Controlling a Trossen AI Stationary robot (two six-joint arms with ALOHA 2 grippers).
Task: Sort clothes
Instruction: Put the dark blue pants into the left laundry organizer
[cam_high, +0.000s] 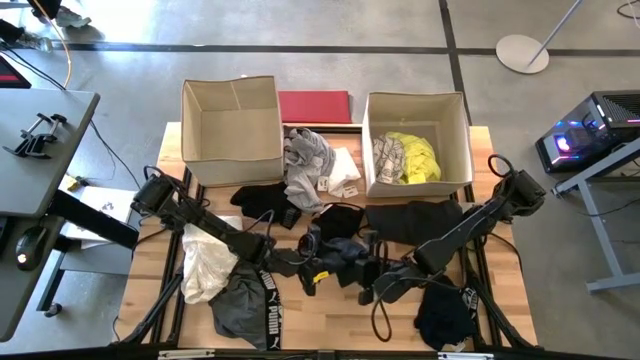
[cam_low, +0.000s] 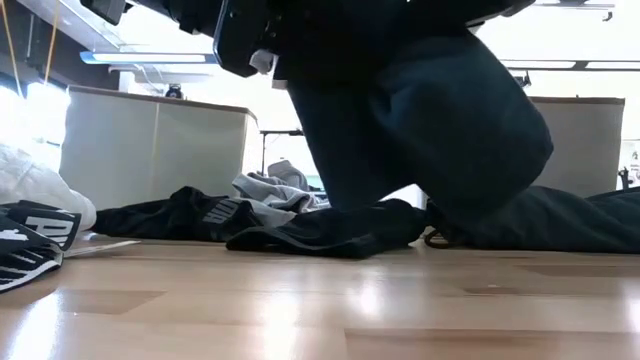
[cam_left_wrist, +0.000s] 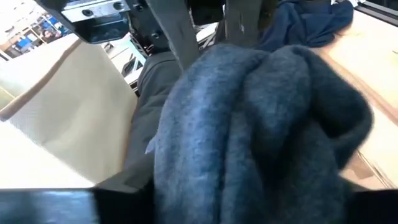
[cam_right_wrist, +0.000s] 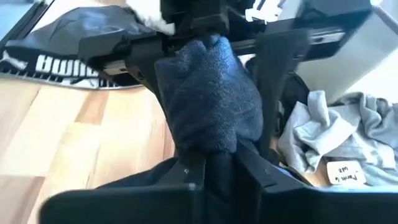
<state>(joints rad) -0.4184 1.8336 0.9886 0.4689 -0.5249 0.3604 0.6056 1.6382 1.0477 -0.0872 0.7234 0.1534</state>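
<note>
A dark blue-grey garment (cam_high: 340, 255) is bunched between my two grippers over the table's middle front. My left gripper (cam_high: 312, 268) comes from the left and my right gripper (cam_high: 375, 280) from the right, and the right one is nearly shut on it, the left one still closing. In the low view the garment (cam_low: 430, 130) hangs down as a thick bundle. It fills the left wrist view (cam_left_wrist: 261, 124). The right wrist view shows it (cam_right_wrist: 211, 99) stretching from my right gripper (cam_right_wrist: 217, 165) to my left gripper (cam_right_wrist: 193, 31). Other clothes lie loose on the table. My left gripper is closing on one bunched end of the garment (cam_right_wrist: 198, 50), coming level from the table's left. The bundle itself hides the fingers in the left wrist view. My right gripper pinches the other bunched end (cam_right_wrist: 214, 155) between its two fingers (cam_right_wrist: 186, 177), several layers, coming level from the right. The garment sags between the grippers; whether its lower end (cam_low: 350, 205) touches the table I cannot tell.
Two tan boxes stand at the back: the left one (cam_high: 232, 155) empty, the right one (cam_high: 415, 188) holding neon yellow and print garments (cam_high: 410, 158). A red board (cam_high: 315, 105) lies between them. Grey (cam_high: 305, 160), black (cam_high: 420, 220), cream-white (cam_high: 205, 260) and PUMA (cam_high: 245, 305) garments lie around.
</note>
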